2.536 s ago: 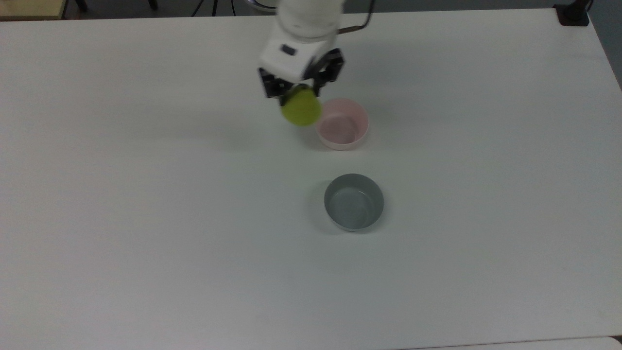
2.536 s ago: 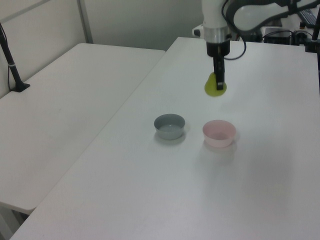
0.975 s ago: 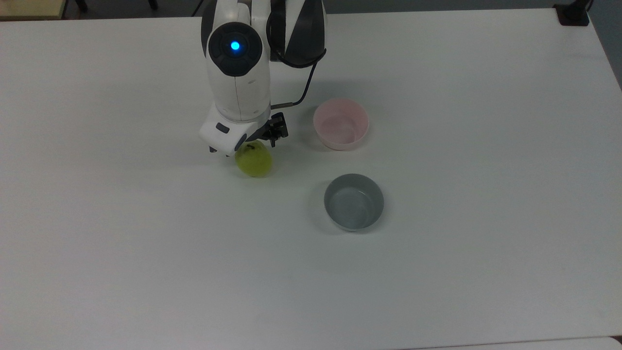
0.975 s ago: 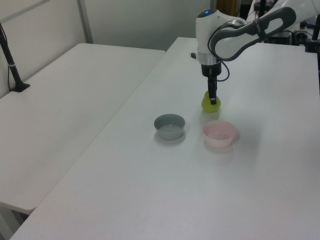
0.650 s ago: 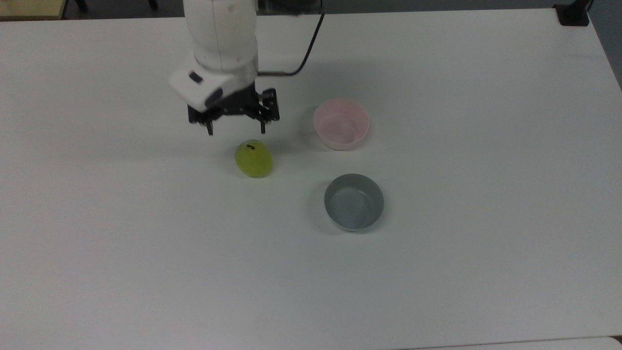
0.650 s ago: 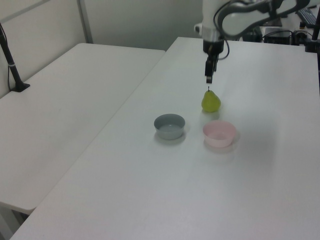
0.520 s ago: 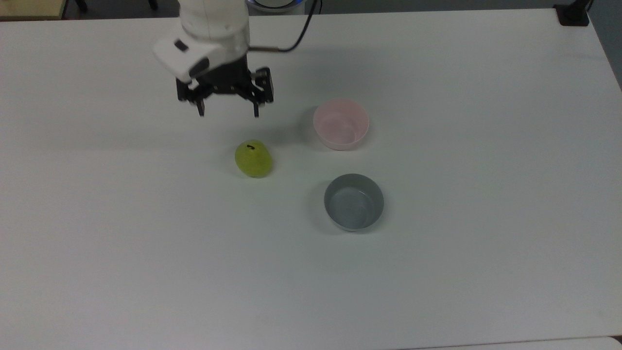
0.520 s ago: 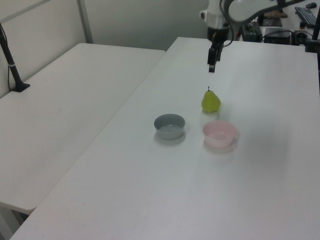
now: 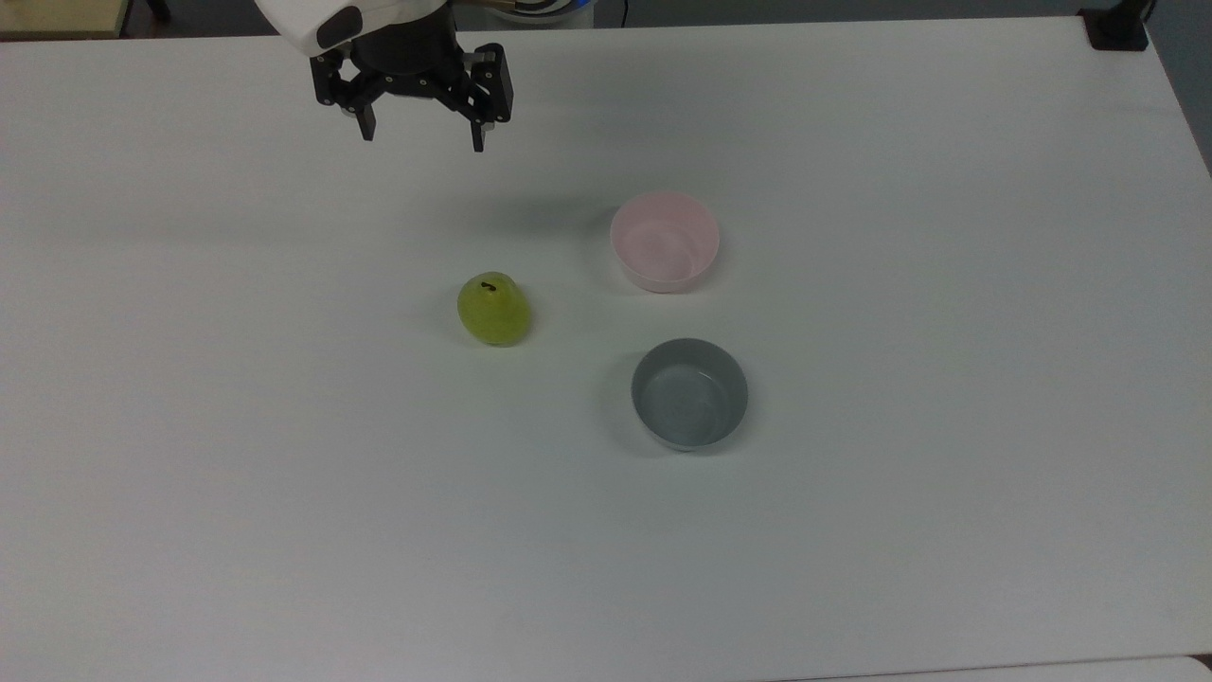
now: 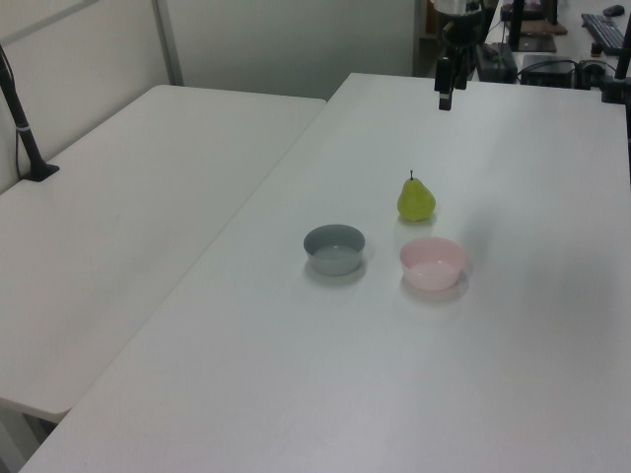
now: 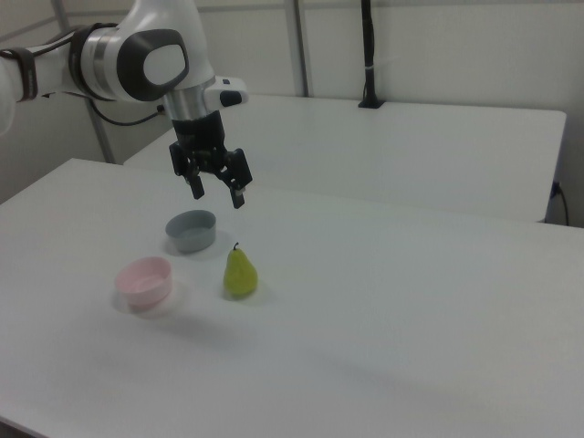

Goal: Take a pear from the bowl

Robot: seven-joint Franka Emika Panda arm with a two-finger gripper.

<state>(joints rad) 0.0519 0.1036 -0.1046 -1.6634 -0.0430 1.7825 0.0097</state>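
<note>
Pear (image 9: 492, 310): yellow-green, short dark stem, standing upright on the white desk (image 9: 284, 493), outside both bowls; centre of the frame in the top view, touching nothing. Bowl (image 9: 665, 242): pale pink, round, nothing inside; just right of and slightly above the pear in the top view, apart from it. In the right view the bowl (image 11: 144, 280) sits at the pear's (image 11: 240, 273) left. Grey bowl (image 9: 689, 394): similar size, nothing inside; lower right of the pear in the top view, below the pink one. Tool (image 9: 422, 133): black, two fingers spread wide with nothing between them; upper left of the frame in the top view, raised well clear of the desk and well apart from the pear. In the right view the tool (image 11: 218, 193) hangs in the air at upper left, above the grey bowl (image 11: 191, 230). In the left view the pear (image 10: 415, 199) stands behind the bowl (image 10: 432, 262).
</note>
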